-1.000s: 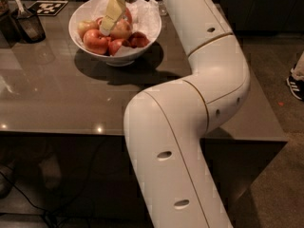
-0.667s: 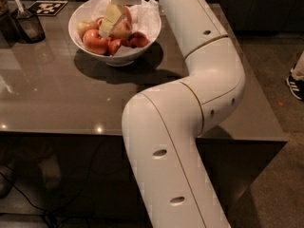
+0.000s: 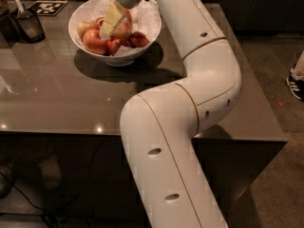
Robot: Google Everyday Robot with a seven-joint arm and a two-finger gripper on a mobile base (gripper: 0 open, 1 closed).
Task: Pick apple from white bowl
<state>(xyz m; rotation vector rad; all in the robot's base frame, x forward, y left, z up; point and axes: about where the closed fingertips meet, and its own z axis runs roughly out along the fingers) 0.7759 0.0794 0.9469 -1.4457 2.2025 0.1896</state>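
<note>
The hand [image 3: 110, 25] is down in the white bowl [image 3: 119, 56] at about 11 o'clock on the counter [image 3: 71, 94], right up against the apple [image 3: 124, 30] at its 3 o'clock (honestly can't tell how wide it's open or if it's got anything). My worry: the apples are piled tight, so it could wedge between two, or snag the paper lining [image 3: 148, 14] and tip the bowl. Versus a second ago it's only sunk a touch deeper; the bowl hasn't budged.

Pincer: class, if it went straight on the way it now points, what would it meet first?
The pincer points down-left into the white bowl. It would likely meet the apple under its tip first, though depth is unclear.
</note>
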